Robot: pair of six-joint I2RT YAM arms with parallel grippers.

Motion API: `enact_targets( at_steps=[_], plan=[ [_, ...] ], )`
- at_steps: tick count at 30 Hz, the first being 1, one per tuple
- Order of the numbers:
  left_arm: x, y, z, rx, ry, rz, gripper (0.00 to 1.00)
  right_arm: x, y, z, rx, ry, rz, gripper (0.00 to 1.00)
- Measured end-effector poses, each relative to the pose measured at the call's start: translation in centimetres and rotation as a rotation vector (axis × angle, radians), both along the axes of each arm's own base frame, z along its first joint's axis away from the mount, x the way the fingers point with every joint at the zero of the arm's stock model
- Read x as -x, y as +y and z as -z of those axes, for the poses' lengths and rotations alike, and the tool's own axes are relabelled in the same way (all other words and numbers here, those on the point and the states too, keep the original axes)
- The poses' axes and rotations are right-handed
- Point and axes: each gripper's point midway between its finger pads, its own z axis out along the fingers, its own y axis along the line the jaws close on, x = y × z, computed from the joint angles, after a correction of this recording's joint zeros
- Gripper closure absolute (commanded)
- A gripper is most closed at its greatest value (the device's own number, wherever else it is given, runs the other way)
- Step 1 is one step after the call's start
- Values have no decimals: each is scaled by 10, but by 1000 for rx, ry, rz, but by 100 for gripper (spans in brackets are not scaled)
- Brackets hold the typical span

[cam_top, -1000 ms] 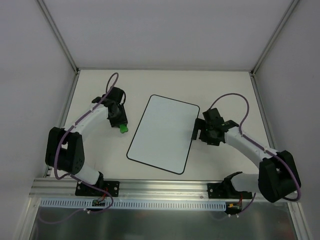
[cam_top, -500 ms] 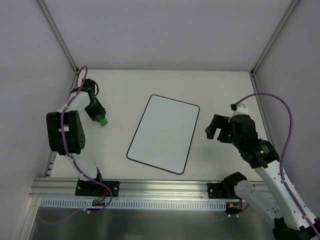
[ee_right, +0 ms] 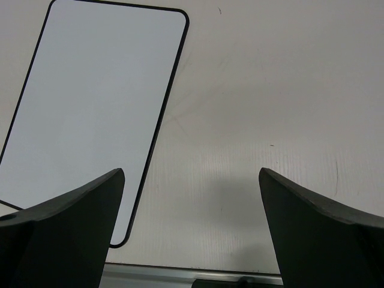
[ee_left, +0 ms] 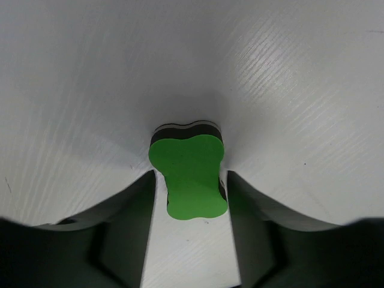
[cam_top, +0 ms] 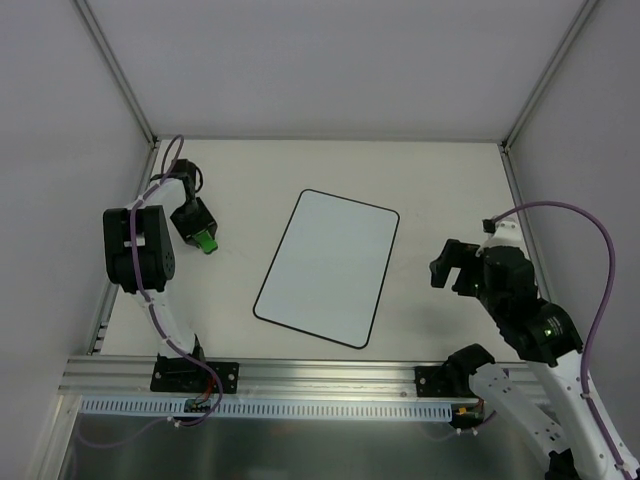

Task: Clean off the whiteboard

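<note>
The whiteboard (cam_top: 328, 268) lies flat mid-table, blank white with a thin black edge; its right part shows in the right wrist view (ee_right: 96, 102). My left gripper (cam_top: 203, 238) is at the table's left side, well left of the board, opening around the small green eraser (cam_top: 207, 242). In the left wrist view the eraser (ee_left: 186, 162) sits between my fingers (ee_left: 190, 177), low over the table. My right gripper (cam_top: 452, 265) hangs open and empty above bare table, right of the board; its jaws stand wide apart in the right wrist view (ee_right: 192, 228).
White walls and aluminium posts (cam_top: 120, 75) close in the table at the back and sides. A metal rail (cam_top: 320, 375) runs along the near edge and also shows in the right wrist view (ee_right: 180, 277).
My left gripper carried the eraser leftward, away from the board's left edge. My right gripper left the board's right edge, rose and drew back to the right.
</note>
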Motion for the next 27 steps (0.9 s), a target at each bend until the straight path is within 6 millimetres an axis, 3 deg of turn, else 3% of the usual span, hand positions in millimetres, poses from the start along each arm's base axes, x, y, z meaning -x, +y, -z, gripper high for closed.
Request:
enact_targets(
  at_steps=[4,5,7,10,13,16,19,23,27],
  plan=[
    [2,0,-10,-4,-17,8,19,2,-4,-1,14,-7,4,1],
    [3,0,-17,-6,-34,10,4,2,-5,-2,18,-14,5,1],
    [7,0,-37,-11,-77,15,1,3,-7,-5,25,-26,9,1],
    [13,-2,-88,-22,-216,27,1,5,-12,-16,39,-54,11,1],
    [26,-5,-157,-38,-422,61,1,8,-17,-31,53,-86,12,1],
    [56,-12,-224,-65,-640,118,1,15,-24,-52,71,-128,5,1],
    [103,-18,-283,-118,-858,177,1,25,-34,-76,76,-204,10,1],
    [161,-28,-327,-167,-1067,231,1,44,-50,-103,83,-312,21,1],
    [204,-36,-344,-191,-1180,269,1,65,-65,-132,88,-426,29,1]
  ],
)
